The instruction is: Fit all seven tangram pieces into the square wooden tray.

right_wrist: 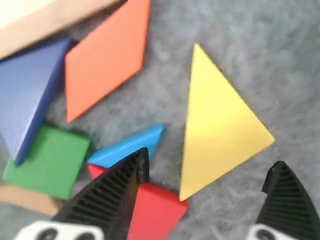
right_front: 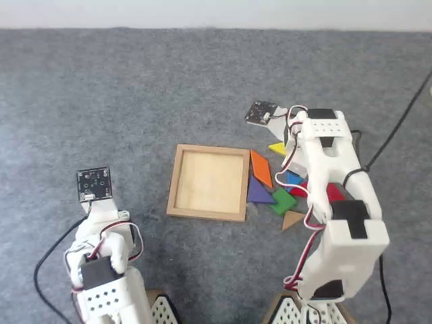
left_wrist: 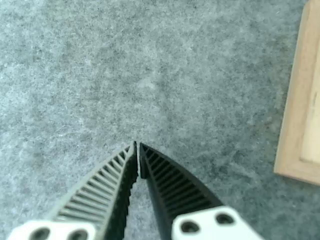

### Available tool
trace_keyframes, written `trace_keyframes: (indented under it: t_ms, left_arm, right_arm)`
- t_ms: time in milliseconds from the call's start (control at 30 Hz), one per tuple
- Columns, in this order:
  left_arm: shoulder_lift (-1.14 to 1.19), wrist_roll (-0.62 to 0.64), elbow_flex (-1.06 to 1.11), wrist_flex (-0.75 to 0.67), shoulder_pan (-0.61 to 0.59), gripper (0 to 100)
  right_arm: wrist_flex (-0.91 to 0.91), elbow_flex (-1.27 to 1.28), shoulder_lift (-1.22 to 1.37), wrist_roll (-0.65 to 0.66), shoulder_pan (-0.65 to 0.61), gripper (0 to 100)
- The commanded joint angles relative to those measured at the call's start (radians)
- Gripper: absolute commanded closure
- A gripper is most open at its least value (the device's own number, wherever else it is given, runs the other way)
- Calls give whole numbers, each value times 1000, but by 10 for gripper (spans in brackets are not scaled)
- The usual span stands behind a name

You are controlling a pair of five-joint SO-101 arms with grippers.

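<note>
The square wooden tray (right_front: 177,183) lies with nothing in it at the table's middle. The tangram pieces are bunched against its right side: orange parallelogram (right_front: 260,168), purple triangle (right_front: 258,193), green square (right_front: 283,201), blue piece (right_front: 291,179), red piece (right_front: 334,192), yellow triangle (right_front: 277,148) and tan triangle (right_front: 291,219). My right gripper (right_wrist: 210,167) is open just above the yellow triangle (right_wrist: 220,130), one finger on each side of its near corner. My left gripper (left_wrist: 137,146) is shut on nothing, low over bare carpet beside the tray's edge (left_wrist: 300,110).
Grey carpet covers the whole table. The right arm (right_front: 331,175) stretches over the red and blue pieces and hides part of them. The left arm (right_front: 101,263) stays at the front left, well away from the pieces.
</note>
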Motion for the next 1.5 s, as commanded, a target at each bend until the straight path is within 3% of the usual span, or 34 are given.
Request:
trace_keyframes:
  t_ms: [0, 333, 633, 1467]
  left_arm:
    - [5, 0, -16, -20, -9, 988]
    - [5, 0, -16, -20, -9, 988]
    - [5, 0, -16, -20, -9, 988]
    - [5, 0, -16, -21, -9, 988]
  right_arm:
    - [-5, -123, 33, -37, 4, 630]
    - [76, -388, 289, -31, 7, 630]
    - [186, -582, 420, 52, 8, 631]
    - [260, -606, 453, 11, 33, 634]
